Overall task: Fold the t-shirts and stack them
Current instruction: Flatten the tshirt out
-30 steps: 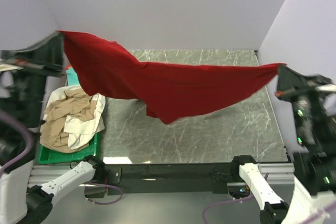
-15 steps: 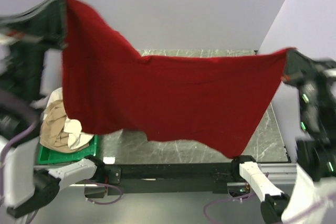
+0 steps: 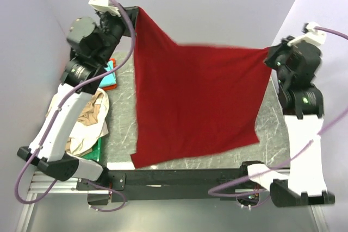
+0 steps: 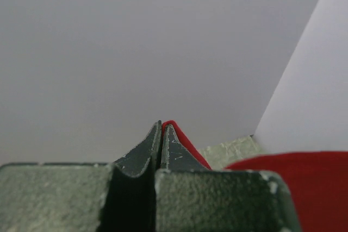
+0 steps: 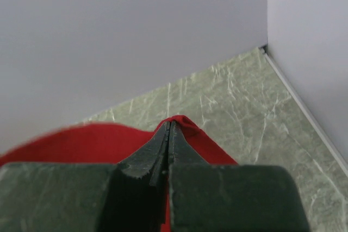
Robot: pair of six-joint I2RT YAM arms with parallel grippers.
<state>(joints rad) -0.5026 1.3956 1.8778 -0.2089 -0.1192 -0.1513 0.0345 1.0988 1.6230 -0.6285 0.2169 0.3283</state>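
The large dark red t-shirt [image 3: 196, 101] hangs spread in the air between both arms, its lower edge near the table's front. My left gripper [image 3: 135, 10] is shut on its upper left corner, high at the back left; the cloth [image 4: 182, 139] shows at the fingertips in the left wrist view. My right gripper [image 3: 267, 52] is shut on the upper right corner, and the cloth [image 5: 81, 142] shows in the right wrist view. Beige and white shirts [image 3: 89, 120] lie heaped in the green tray [image 3: 98, 148] at the left. Teal and orange cloth [image 3: 110, 77] shows behind the left arm.
The grey marble table [image 3: 272, 118] lies under the red shirt. White walls close the back and both sides. The arm bases stand on the black rail [image 3: 179, 180] at the near edge.
Both arms have come down and toward the back. The red shirt went from sagging between them to hanging wide open and flat, its lower edge now reaching the table's front.
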